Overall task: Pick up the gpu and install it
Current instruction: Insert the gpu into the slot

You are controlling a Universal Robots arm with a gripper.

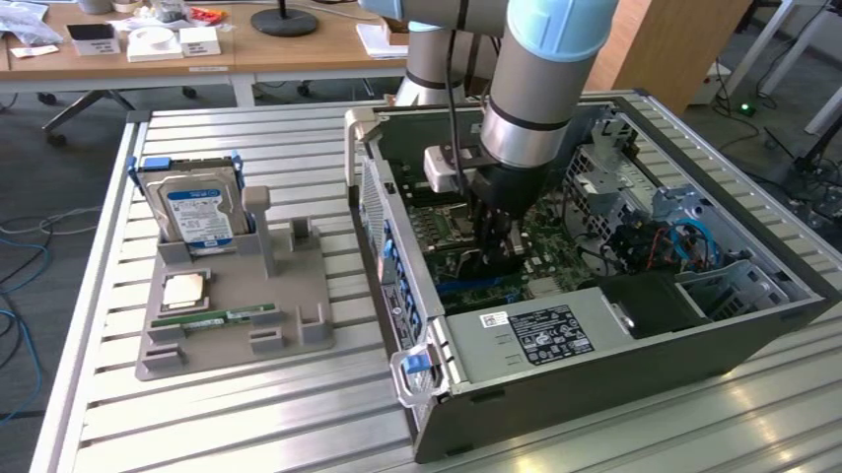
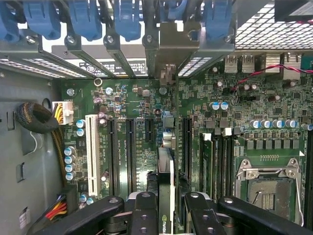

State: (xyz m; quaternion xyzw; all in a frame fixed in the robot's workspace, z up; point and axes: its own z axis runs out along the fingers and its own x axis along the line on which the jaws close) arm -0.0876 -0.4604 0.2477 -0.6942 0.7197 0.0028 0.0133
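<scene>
- One gripper (image 2: 168,215) is hanging inside the open computer case (image 1: 593,340), its fingers (image 2: 144,213) clamping the gpu (image 2: 166,171) between them.
- The gpu is standing on edge directly beneath the gripper, running out over the motherboard (image 2: 122,98).
- Its metal bracket (image 2: 171,46) is sitting beyond the fingertips, at the case's rear slot openings.
- A white slot (image 2: 91,147) is lying to one side of the gripped card, and the processor socket (image 2: 266,181) to the other.

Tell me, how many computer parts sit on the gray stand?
3. A hard drive stands upright at the gray stand's far end, a square chip lies flat nearer the camera, and a green memory stick lies nearest. None seem hidden.
</scene>
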